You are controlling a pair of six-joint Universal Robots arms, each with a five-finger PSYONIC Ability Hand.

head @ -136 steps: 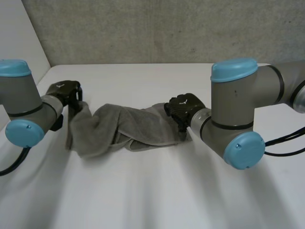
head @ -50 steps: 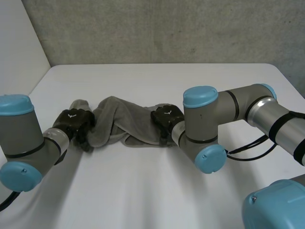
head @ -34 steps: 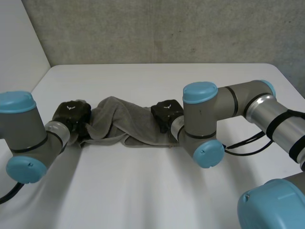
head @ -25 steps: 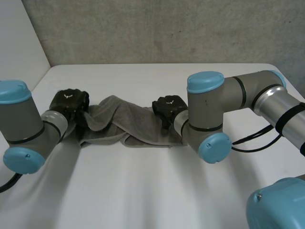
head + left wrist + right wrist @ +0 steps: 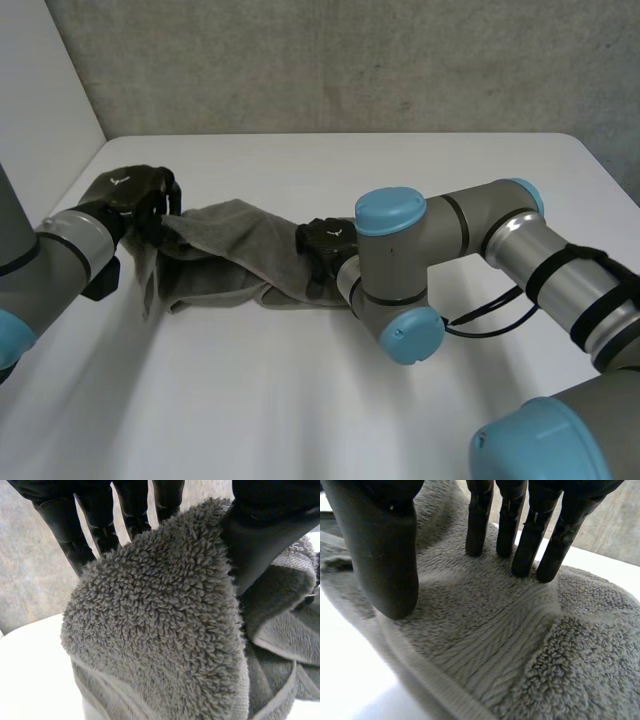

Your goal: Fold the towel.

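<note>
The left hand (image 5: 128,196) pinches the towel (image 5: 235,255), fingertips hidden behind it; the right hand (image 5: 322,243) presses straight fingers (image 5: 560,540) on its other end.

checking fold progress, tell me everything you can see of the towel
The towel is grey terry with a flat woven band near its hem, bunched and twisted in a long strip across the white table. The left hand pinches one end, lifted off the table; the right hand presses straight fingers on the other end.
</note>
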